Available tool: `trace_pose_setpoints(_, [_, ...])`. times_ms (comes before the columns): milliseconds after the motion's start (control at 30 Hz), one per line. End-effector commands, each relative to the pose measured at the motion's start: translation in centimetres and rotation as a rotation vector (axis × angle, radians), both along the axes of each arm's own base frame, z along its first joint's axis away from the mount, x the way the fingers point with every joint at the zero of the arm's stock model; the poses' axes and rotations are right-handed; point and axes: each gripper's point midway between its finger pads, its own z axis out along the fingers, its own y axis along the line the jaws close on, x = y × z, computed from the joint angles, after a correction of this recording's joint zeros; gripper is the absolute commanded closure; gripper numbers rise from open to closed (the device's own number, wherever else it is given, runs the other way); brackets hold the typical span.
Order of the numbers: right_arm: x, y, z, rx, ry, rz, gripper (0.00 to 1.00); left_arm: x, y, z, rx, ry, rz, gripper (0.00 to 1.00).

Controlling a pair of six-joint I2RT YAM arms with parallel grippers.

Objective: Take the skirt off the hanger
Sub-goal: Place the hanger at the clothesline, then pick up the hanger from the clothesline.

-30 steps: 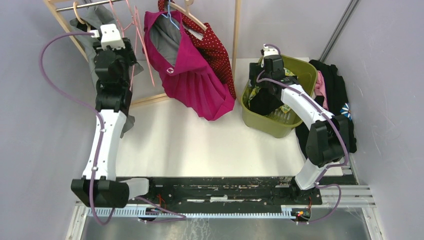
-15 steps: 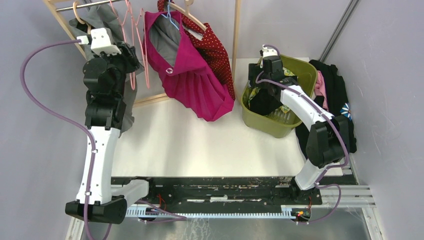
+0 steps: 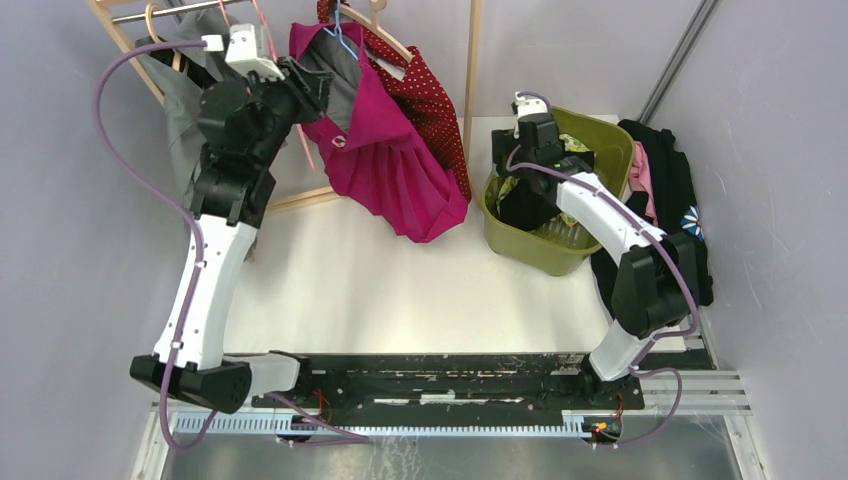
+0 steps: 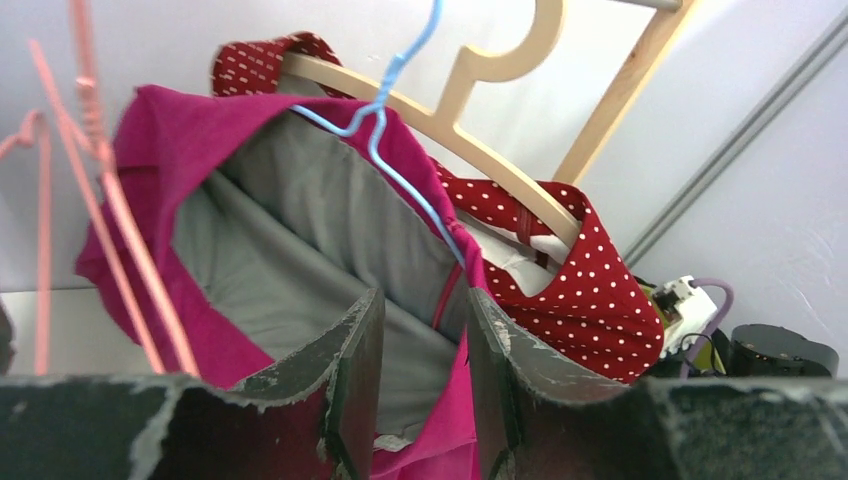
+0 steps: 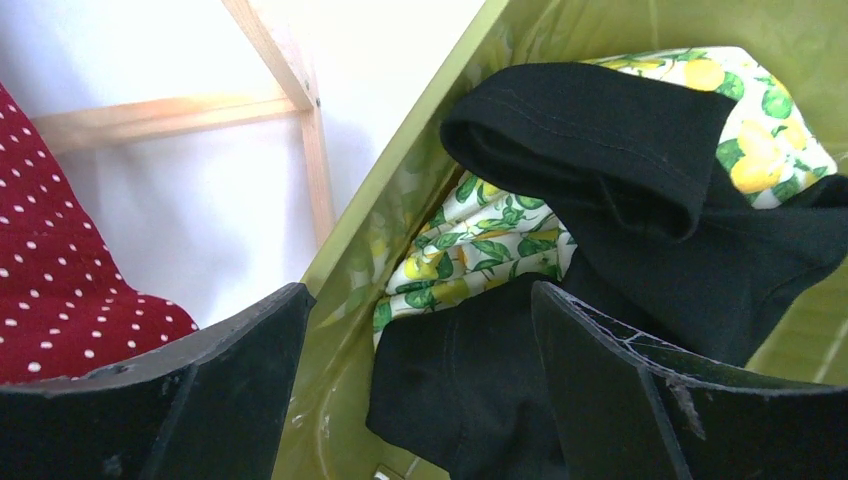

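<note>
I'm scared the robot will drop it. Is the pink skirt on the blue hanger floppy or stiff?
Probably floppy: the pink skirt hangs in soft pleats and its waist sags open. Likely light, since a thin blue hanger carries it. It might snag when pulled, because the waist is draped over the wire.

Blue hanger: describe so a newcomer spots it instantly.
On the wooden rack hangs a magenta skirt. The blue hanger is the thin wire one inside its waistband, between pink wire hangers and a wooden hanger.
</note>
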Motion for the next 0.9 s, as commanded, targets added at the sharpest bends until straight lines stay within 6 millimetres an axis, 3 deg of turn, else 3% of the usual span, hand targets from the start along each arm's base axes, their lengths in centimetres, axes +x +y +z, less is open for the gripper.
trace_pose_setpoints(0, [-1.3,1.7,4.0,-0.107,-0.091,0.068,0.12,0.2,-2.8,2.0,-0.063,-0.030,-0.091,0.58])
trace_pose_setpoints(133, [-3.3,2.7,6.9,-0.237,-0.159,0.122,0.12,1.1,-4.4,1.1,-0.058,-0.005,-0.125,0.58])
trace_pose_setpoints(267, [-4.8,1.2,7.1,-0.279,-0.167,0.105,0.07,1.6,-5.0,0.3,-0.054,0.015,-0.138,0.58])
trace_pose_setpoints(367, [-6.4,0.5,8.3,-0.278,-0.185,0.114,0.16,1.6,-5.2,0.0,-0.048,0.022,-0.143,0.58])
trace_pose_setpoints(433, [-7.5,0.4,9.9,-0.248,-0.212,0.120,0.34,1.6,-5.2,-0.3,-0.041,0.026,-0.139,0.58])
trace_pose_setpoints(500, [-8.5,0.6,11.5,-0.226,-0.239,0.143,0.44,1.7,-5.1,-0.6,-0.038,0.031,-0.134,0.58])
trace_pose_setpoints(600, [-9.5,2.1,12.8,-0.219,-0.246,0.218,0.50,2.1,-5.4,-0.7,-0.045,0.027,-0.137,0.58])
trace_pose_setpoints(867, [-12.2,9.4,16.8,-0.144,-0.311,0.486,0.57,3.0,-5.9,-0.7,-0.037,0.020,-0.135,0.58])
